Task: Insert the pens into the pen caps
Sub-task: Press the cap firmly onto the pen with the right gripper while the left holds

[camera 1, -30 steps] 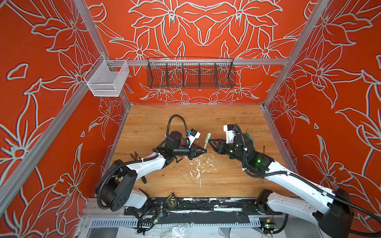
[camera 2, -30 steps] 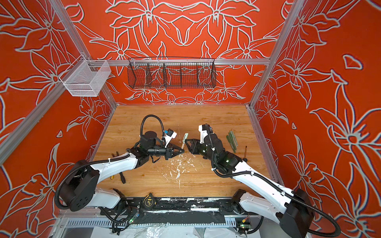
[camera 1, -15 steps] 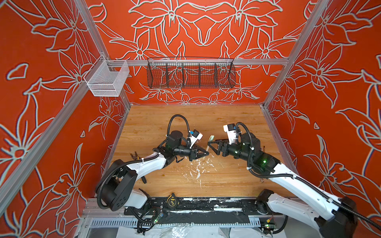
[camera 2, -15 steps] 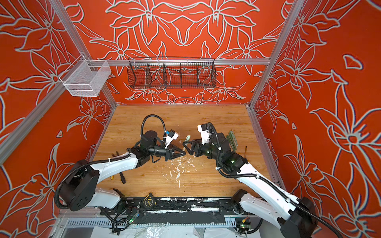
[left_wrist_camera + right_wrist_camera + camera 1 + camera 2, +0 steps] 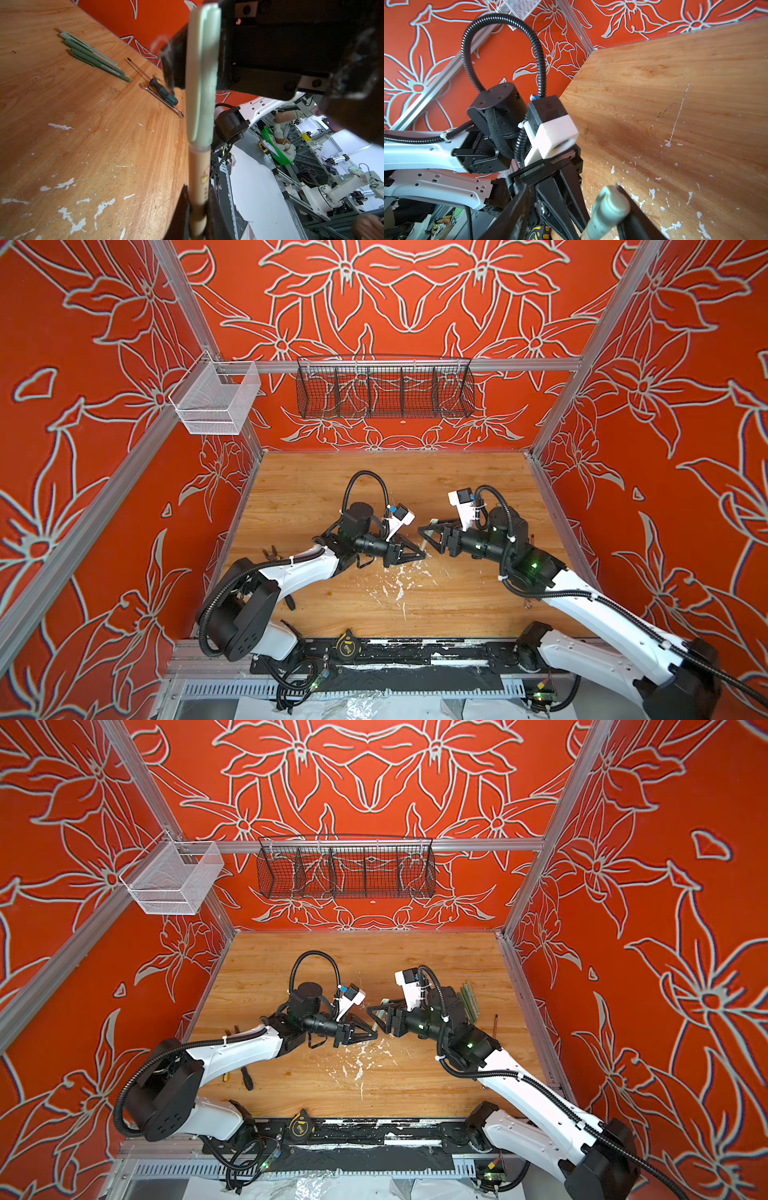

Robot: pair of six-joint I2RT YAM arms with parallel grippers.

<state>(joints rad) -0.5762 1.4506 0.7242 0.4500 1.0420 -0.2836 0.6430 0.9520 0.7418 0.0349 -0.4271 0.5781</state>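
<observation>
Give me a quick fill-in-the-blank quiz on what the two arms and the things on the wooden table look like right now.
1. The left gripper is shut on a pen whose barrel is ___ in colour.
2. The cap on that pen is pale ___.
3. In the left wrist view, the screwdriver lies across a ___ on the table.
4. The jaws of the right gripper stand ___, wider than the cap.

Missing words: tan; green; wrench; open.

Left gripper [image 5: 422, 558] clamped on the pen [image 5: 198, 187], right gripper [image 5: 427, 539] jaws spread. Both my arms reach in over mid-worktop [image 5: 311, 489], tips facing, just apart.
</observation>
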